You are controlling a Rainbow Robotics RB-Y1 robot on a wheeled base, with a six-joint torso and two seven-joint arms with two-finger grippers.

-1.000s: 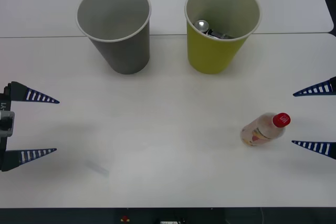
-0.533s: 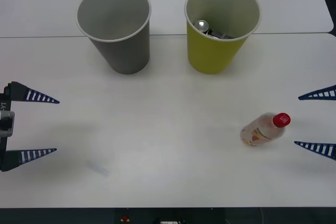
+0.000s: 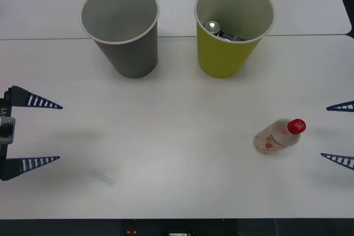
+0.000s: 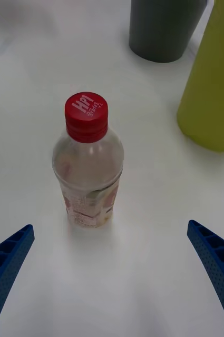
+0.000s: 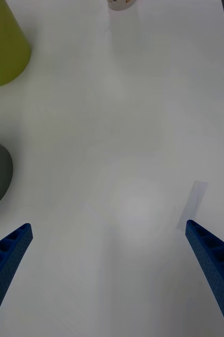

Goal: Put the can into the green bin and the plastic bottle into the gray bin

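Silver-topped can [image 3: 214, 27] lies inside green bin [image 3: 232, 53] | gray bin [image 3: 124, 42] beside it, upright | plastic bottle [image 3: 279, 135] stands on white table [image 3: 166, 147] at right, near front | right gripper [image 3: 338, 133] spread wide, just right of bottle, not touching | left gripper [image 3: 38, 132] spread wide at left edge, holding nothing

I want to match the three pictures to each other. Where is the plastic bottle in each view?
Front view: the plastic bottle stands right of centre, near the right gripper.
Right wrist view: mid-frame, between the open fingers.
Left wrist view: only its base, at the top edge.
Shared landmark: the green bin.
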